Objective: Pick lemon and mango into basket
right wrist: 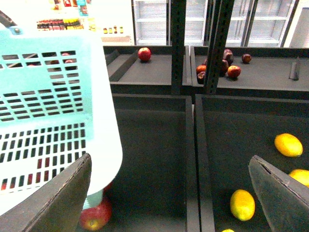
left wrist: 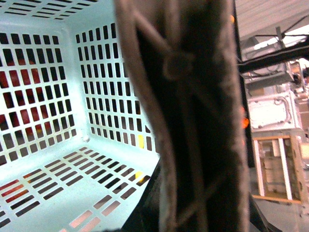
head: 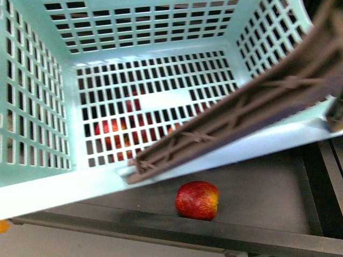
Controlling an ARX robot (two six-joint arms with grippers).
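Observation:
The aqua basket point(head: 161, 101) hangs tilted and fills the front view, with nothing lying inside it. Its brown handle point(head: 252, 107) crosses diagonally and looms close in the left wrist view point(left wrist: 193, 121), where my left gripper is shut on it with its jaws hidden behind it. Bright yellow lemons point(right wrist: 242, 204) lie in the right-hand dark bin, another lemon point(right wrist: 288, 144) further back. My right gripper point(right wrist: 169, 203) is open above the bins, the basket point(right wrist: 48, 121) to one side and the lemons to the other. The mango is not in view.
A round red apple point(head: 197, 200) lies in the dark bin below the basket, also visible as a red fruit point(right wrist: 95, 216) under the basket's corner. A raised divider point(right wrist: 193, 159) separates the two bins. The upper shelf holds a red apple point(right wrist: 144, 53) and dark fruits point(right wrist: 227, 65) behind upright posts point(right wrist: 177, 43).

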